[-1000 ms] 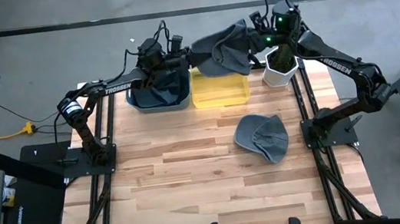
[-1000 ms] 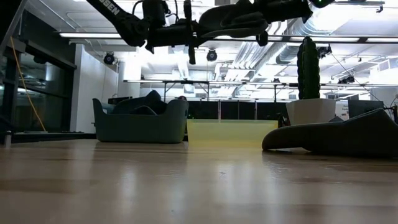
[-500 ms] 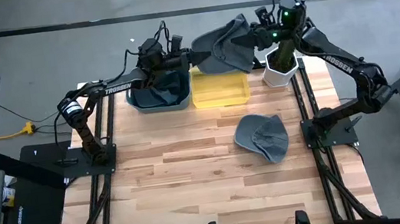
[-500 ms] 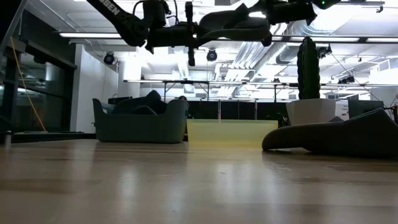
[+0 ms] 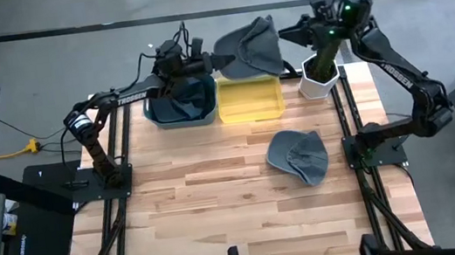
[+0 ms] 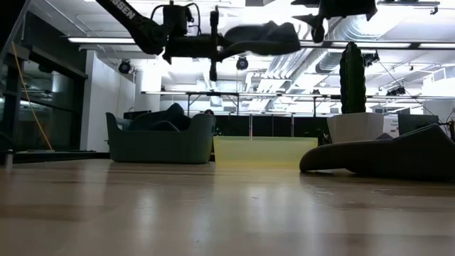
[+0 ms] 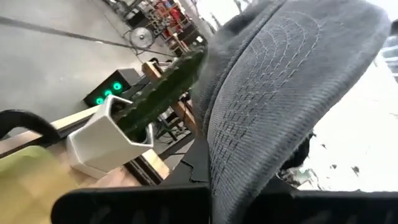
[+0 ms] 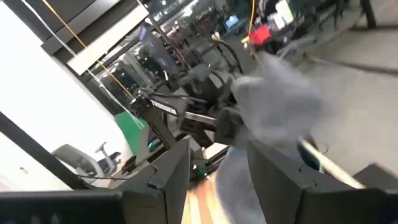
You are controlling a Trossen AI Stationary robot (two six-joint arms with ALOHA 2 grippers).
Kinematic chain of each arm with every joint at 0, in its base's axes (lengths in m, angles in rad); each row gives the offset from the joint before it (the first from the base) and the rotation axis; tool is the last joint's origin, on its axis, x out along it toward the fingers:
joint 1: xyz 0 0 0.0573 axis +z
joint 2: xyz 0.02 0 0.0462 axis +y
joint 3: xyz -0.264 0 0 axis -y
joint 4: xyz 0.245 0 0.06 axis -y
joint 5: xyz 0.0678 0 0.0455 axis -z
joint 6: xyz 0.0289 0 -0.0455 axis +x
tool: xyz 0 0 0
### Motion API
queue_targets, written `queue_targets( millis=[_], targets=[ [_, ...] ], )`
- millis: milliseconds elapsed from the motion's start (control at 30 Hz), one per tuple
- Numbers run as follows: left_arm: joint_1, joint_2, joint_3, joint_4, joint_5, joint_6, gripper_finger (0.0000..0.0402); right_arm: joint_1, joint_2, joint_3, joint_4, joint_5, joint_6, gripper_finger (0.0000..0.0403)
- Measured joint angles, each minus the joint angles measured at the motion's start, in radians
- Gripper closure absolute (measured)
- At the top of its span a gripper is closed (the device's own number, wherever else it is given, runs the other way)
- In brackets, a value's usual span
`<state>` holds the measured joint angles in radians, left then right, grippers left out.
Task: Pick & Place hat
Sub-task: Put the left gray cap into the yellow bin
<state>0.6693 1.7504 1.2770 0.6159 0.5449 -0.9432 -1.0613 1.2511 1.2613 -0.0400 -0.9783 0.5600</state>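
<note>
Hat [image 5: 251, 50], upper centre of the high view, is hanging above the yellow bin [image 5: 251, 102], its edge pinched by the left gripper [image 5: 217, 59]. The right gripper [image 5: 293, 32], fingers spread, is holding nothing. With one thin pinch bearing it, the hat is risking slipping or dropping outside the bin.

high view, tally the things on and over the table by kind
hats: at least 3 (held hat, hat on table, hat in blue bin)
bins: 2 (blue bin, yellow bin)
potted cactus: 1
total: at least 6
</note>
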Motion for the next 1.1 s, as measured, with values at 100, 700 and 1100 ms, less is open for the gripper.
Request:
queue_targets(
  millis=[100,700,1100],
  targets=[
    [0.02,-0.001,0.0,-0.058,0.017,-0.012,0.0401,-0.016,-0.032,0.0,0.003,-0.003,-0.031,0.0256],
    [0.037,-0.001,0.0,-0.387,0.118,-0.147,0.0401,-0.007,-0.194,0.0,0.008,-0.002,-0.113,0.0338],
    [0.008,0.03,0.001,-0.431,0.01,-0.142,0.0401,0.037,-0.218,0.0,0.007,-0.037,-0.142,0.04]
  ],
)
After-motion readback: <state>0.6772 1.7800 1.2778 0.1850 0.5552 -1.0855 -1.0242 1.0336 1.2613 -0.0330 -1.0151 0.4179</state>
